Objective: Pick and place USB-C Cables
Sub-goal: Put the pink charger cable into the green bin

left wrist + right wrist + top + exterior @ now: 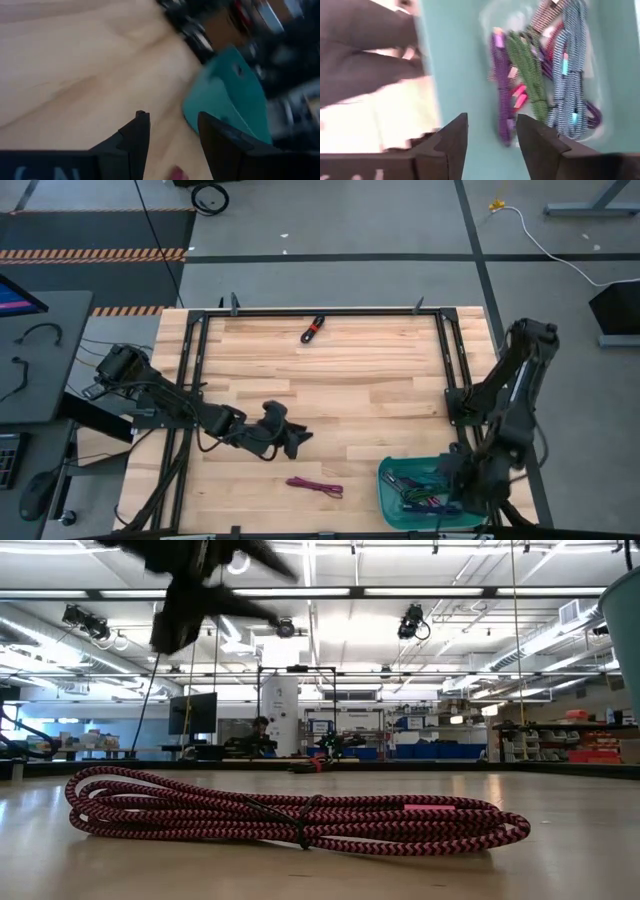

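Note:
A magenta-and-black cable bundle (315,487) (300,815) lies flat on the table near its near edge. My left gripper (297,442) (172,130) hangs open above the table, a little left of and beyond that bundle, touching nothing. A red-black cable bundle (313,328) lies by the far edge. Several cables (540,80), purple, green, teal and magenta, lie in the teal bin (392,502) (455,65) at the near right corner. My right gripper (452,480) (491,130) is open over the bin, above those cables.
A black metal frame (330,312) runs round the table's working area. The bin's wall (227,100) (625,620) stands right of the magenta bundle. Bare wood (350,380) stretches across the table's middle. A desk with a monitor and thin black wires (35,335) stands left of the table.

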